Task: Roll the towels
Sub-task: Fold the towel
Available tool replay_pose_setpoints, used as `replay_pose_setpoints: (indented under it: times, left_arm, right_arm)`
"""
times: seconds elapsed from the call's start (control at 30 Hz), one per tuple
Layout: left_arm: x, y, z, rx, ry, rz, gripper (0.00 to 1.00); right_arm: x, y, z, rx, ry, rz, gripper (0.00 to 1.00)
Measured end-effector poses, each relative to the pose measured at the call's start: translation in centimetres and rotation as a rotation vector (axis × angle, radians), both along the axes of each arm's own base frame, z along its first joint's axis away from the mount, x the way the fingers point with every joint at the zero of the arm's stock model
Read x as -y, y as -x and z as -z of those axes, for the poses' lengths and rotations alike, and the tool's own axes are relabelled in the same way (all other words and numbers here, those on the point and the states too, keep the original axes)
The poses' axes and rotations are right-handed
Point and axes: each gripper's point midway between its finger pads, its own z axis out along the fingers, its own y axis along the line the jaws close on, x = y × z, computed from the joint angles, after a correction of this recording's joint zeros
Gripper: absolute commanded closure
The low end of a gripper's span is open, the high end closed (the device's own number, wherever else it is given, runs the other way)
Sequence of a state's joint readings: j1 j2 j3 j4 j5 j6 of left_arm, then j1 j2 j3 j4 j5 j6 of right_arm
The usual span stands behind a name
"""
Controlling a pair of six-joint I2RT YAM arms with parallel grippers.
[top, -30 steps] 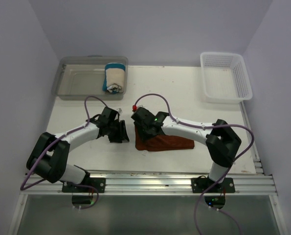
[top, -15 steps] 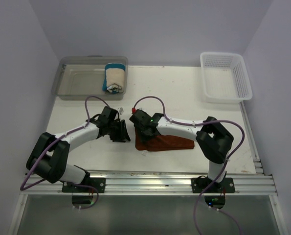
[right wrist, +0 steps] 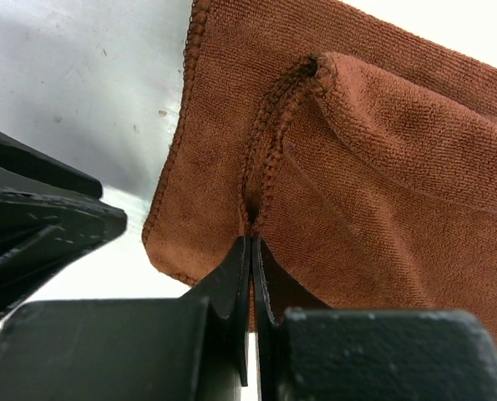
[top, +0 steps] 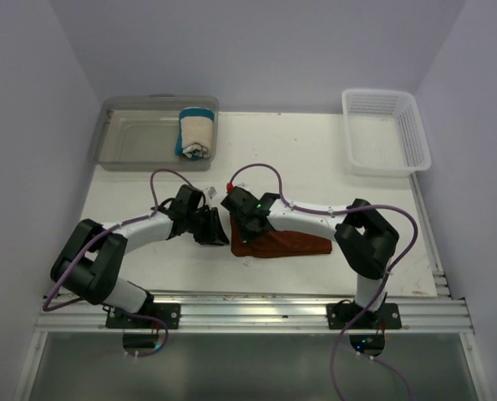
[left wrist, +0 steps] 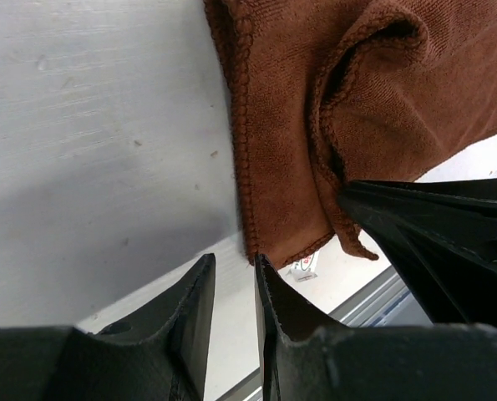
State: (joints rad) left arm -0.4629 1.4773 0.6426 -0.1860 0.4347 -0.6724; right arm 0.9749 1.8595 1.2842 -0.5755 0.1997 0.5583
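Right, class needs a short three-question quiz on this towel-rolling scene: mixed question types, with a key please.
1. True or false: the cream cloth towel with blue edges lies spread flat on the white table.
2. The right gripper is: A) open over the white mesh basket; B) shut on a hem of the rust-brown cloth towel; C) open on bare table.
3. Which gripper shows a narrow gap between its fingers, right at the brown towel's corner?
Key: 1 false, it sits rolled inside the clear plastic bin. 2 B. 3 the left gripper.
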Motion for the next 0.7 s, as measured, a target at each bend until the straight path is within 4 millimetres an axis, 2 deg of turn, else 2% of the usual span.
replay_pose_setpoints:
  times: [0.17,0.3,0.57,0.7]
  left_arm:
    - [0.6,-0.1,0.3,-0.012,0.022,0.002,0.71]
    - [0.7,0.0,1.1,-0.038,0.022,-0.002,0.72]
    - [1.9,-0.2,1.2,-0.075,0.067,-0.004,0.72]
    - [2.0,-0.3,1.2,-0.082,0.073,-0.007,0.72]
  right_arm:
    - [0.1,-0.2,-0.5,0.014,-0.002,0.007,1.00]
    - [0.0,-0.4,-2.0,0.038,-0.028,0.010,1.00]
    - [-1.4,-1.3,-5.3,0.078,-0.075,-0.004,1.00]
    - [-2.1,-1.4,-6.2,0.093,-0.093,-0.020,1.00]
